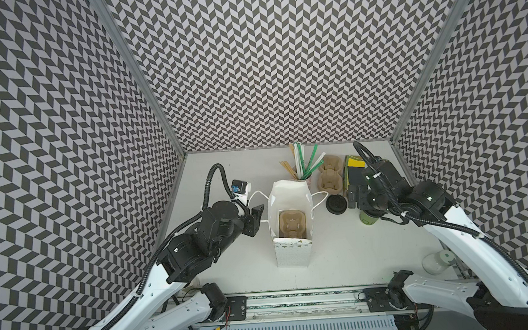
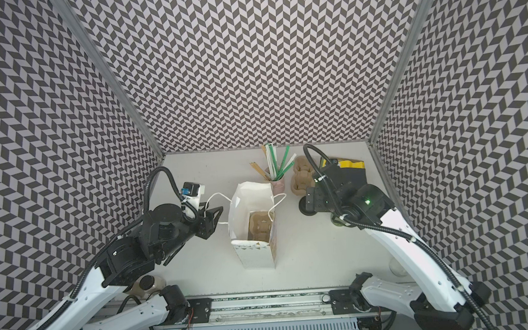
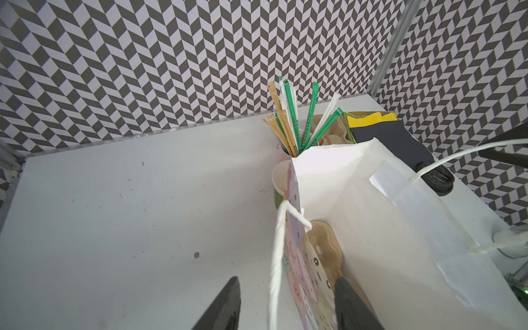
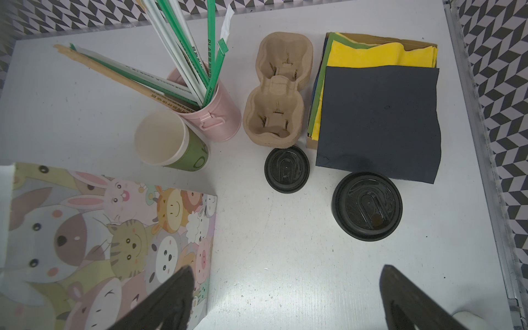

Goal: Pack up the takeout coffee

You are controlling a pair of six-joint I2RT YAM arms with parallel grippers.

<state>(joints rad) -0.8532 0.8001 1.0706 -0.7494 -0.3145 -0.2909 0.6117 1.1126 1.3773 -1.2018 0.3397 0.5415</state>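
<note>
Takeout coffee (image 4: 367,207), a small green paper cup capped with a round black plastic lid, stands upright on the white table at 3 o'clock from the white paper gift bag with cartoon animals (image 1: 286,189). It is well apart from the bag and just beside the dark square napkin (image 4: 377,120). In a top view only a sliver of its green wall (image 1: 368,227) shows under the right arm, so any mark on its side cannot be made out. The lid looks seated evenly all round.

The right gripper (image 4: 285,268) hangs spread wide and empty, with the coffee toward 1 o'clock ahead of it. The left gripper (image 3: 287,278) has its jaws apart astride the bag's near wall and white cord handle (image 3: 278,243), not pinching either.

The step in hand looks like picking the coffee up. It would go best with the fingers closing on the paper wall below the lid, gently enough not to crush it. The cup should stay upright and go down into a well of the brown pulp carrier (image 1: 292,231) inside the bag, while the left side steadies the mouth
</note>
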